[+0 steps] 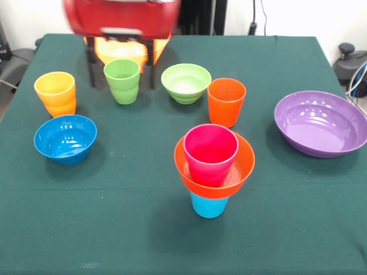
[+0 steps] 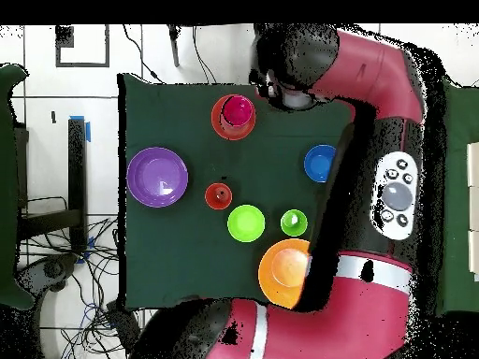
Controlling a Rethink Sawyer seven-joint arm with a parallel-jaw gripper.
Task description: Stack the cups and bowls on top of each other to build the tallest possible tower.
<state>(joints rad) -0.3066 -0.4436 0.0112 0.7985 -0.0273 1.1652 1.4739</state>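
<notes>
Desk (image 1: pixel 114 229) in green cloth carries it all; the red arm (image 2: pixel 393 112) hangs over its 12 o'clock edge in the front view, pincer state impossible to tell. Behind its legs sits the large yellow bowl (image 1: pixel 123 50). Purple bowl (image 1: pixel 318 123) lies at 3 o'clock, blue bowl (image 1: pixel 65 138) at 9. Light green bowl (image 1: pixel 186 82), orange cup (image 1: pixel 226 101), green cup (image 1: pixel 122 80) and yellow-orange cup (image 1: pixel 55 93) ring the tower (image 1: pixel 213 169) near centre: magenta cup in orange bowl on light blue cup.

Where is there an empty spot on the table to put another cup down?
The widest bare cloth is along the camera-side edge, either side of the stack. Another gap lies between the blue bowl and that stack. The far row, from yellow-orange cup to orange cup, is crowded.
</notes>
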